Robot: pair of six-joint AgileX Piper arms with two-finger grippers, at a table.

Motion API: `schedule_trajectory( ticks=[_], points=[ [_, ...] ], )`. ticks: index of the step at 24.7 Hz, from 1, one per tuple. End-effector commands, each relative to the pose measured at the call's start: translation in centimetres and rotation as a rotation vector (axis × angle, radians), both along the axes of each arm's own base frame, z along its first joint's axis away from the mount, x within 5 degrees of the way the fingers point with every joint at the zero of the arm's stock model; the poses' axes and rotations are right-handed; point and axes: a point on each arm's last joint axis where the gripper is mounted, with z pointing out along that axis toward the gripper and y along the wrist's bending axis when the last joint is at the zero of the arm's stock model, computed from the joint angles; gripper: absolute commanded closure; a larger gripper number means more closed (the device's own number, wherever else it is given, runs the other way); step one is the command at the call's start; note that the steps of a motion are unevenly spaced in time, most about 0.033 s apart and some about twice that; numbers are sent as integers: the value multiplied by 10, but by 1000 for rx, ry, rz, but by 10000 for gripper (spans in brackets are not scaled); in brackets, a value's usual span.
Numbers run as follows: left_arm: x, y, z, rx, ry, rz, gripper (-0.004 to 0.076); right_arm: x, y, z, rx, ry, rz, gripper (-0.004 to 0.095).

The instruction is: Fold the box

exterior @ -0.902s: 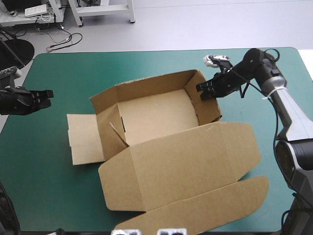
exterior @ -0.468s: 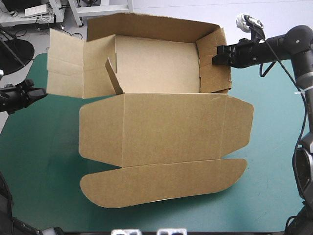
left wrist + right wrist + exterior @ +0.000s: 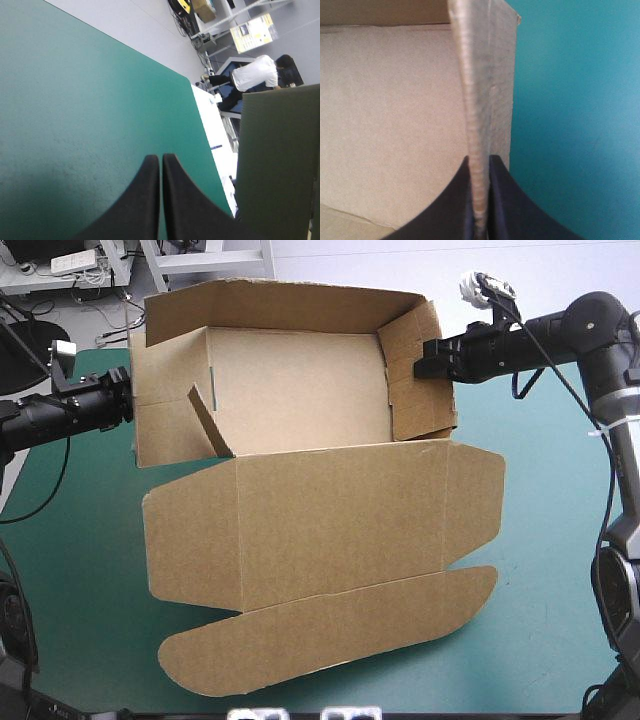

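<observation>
right gripper [image 3: 428,358] clamps the box [image 3: 300,390] at upper right while the closed, empty left gripper [image 3: 126,400] has just pushed its left flap [image 3: 160,430] upright.

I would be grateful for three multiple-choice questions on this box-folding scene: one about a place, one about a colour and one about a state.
1. Where does the right gripper grip the box?
A. its right side wall
B. the rounded lid flap
C. its left side wall

2. What colour is the table cover?
A. red
B. teal-green
C. white

3. How do the fingers of the left gripper stand?
A. wide open
B. shut on the box
C. shut on nothing

Answers:
1 A: the wall's edge sits between its fingers.
2 B: it shows all around the box.
3 C: they meet, with the box beside them.
</observation>
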Motion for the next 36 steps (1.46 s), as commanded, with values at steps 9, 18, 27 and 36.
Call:
schedule_trajectory(
  ticks=[9, 18, 27, 36],
  points=[
    [-42, -28, 58, -8, -172, -109, 718, -16, 15, 33, 12, -138, -33, 922],
    [-68, -36, 79, 71, -236, -109, 718, -14, 36, 36, -2, -208, -73, 922],
    [-92, -56, 97, 85, -297, -157, 718, -12, 43, 39, 12, -248, -95, 922],
    [-94, -61, 97, 100, -307, -176, 718, -17, 72, 41, -23, -327, -99, 922]
  ],
)
